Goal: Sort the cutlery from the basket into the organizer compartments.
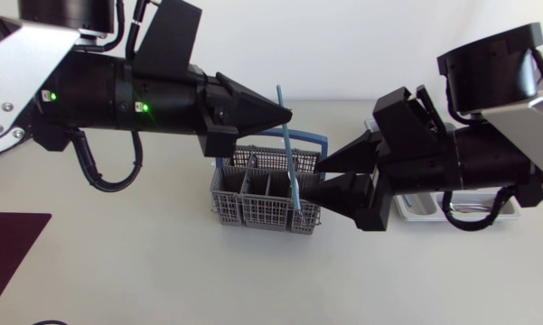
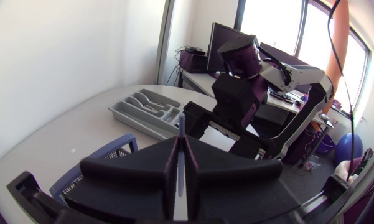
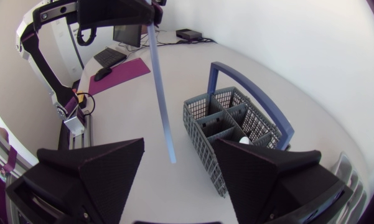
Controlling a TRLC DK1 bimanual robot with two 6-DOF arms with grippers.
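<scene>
Table point(image 1: 117, 262), utensil point(image 1: 287, 146) between left fingers point(image 1: 253, 104)

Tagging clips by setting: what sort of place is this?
Probably a robotics lab: black left gripper holding a blue utensil, open right gripper, pale table, grey blue-handled cutlery basket.

The pale worktop point(image 1: 145, 271) carries a grey mesh cutlery basket point(image 1: 262, 217) with a blue handle near its middle. A grey cutlery organizer point(image 1: 414, 209) lies nearby on the right arm's side. A dark maroon mat point(image 1: 9, 248) lies well apart at the left.
</scene>
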